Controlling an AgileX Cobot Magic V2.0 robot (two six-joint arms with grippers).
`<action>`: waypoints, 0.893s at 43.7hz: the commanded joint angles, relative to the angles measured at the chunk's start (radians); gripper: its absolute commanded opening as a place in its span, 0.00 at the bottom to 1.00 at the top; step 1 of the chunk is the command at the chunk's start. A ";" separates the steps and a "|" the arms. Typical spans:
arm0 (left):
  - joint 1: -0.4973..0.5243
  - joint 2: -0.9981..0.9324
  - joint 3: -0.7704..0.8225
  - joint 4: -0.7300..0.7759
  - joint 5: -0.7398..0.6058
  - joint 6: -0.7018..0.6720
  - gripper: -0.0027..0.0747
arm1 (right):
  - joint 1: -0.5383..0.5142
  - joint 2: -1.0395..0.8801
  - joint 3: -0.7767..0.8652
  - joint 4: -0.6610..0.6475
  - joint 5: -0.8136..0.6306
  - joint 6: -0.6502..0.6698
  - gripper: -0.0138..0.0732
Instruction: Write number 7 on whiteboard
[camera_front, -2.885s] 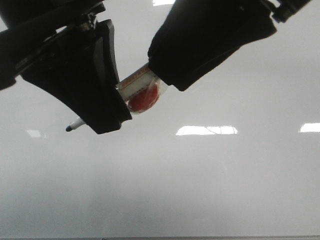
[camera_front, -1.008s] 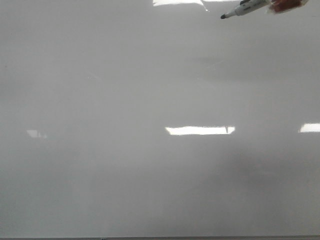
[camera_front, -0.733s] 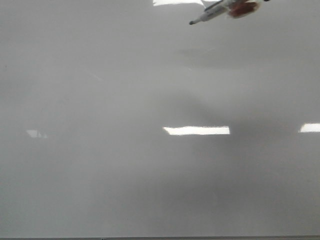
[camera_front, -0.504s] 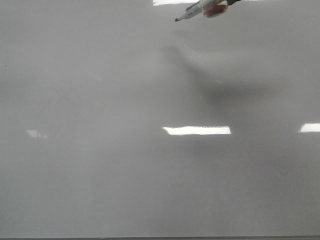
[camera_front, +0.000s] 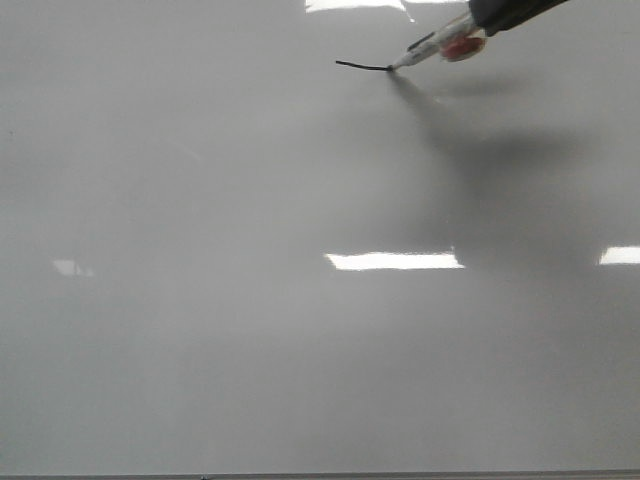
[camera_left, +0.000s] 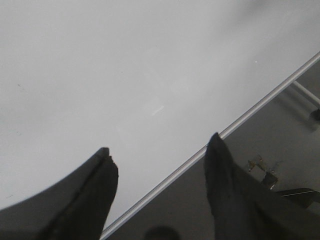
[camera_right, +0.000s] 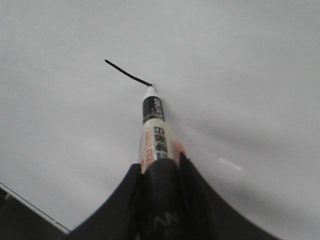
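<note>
One short black marker stroke (camera_front: 362, 66), the start of the number 7's top bar, is lying near the far edge of the large, smooth, glossy grey-white whiteboard (camera_front: 250, 330), right of centre in the front view; its long axis is running nearly level, left to right, with a slight sag. At the stroke's right end, the tip of a slim white marker pen with a black band, printed lettering and an orange-red patch on its barrel (camera_right: 154, 132) is touching the board. The pen's long axis is slanting: its tip is pointing left and toward the board, while its barrel is rising up and to the right into the dark right hand (camera_right: 161, 172), whose black, curved fingers (camera_right: 192, 187) are pinching the barrel tightly on both sides. A soft grey shadow is spreading on the board beside and below the pen. Bright rectangular light reflections (camera_front: 394, 261) are gleaming on the shiny surface. The left hand (camera_left: 160, 192) is hovering over a thin pale metal edge strip of the board (camera_left: 240, 120), its two dark, tapered fingers (camera_left: 225, 185) spread wide apart with nothing between them; beyond that edge a duller grey bench surface (camera_left: 280, 130) is showing.
</note>
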 joint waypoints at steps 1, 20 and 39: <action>0.002 -0.006 -0.024 -0.023 -0.065 -0.010 0.53 | -0.021 -0.030 -0.033 -0.013 -0.051 -0.012 0.08; 0.002 -0.006 -0.024 -0.023 -0.065 -0.010 0.53 | 0.079 0.057 0.081 -0.016 -0.007 -0.013 0.08; -0.147 0.111 -0.142 -0.221 0.010 0.313 0.58 | 0.203 -0.281 0.081 -0.015 0.378 -0.292 0.08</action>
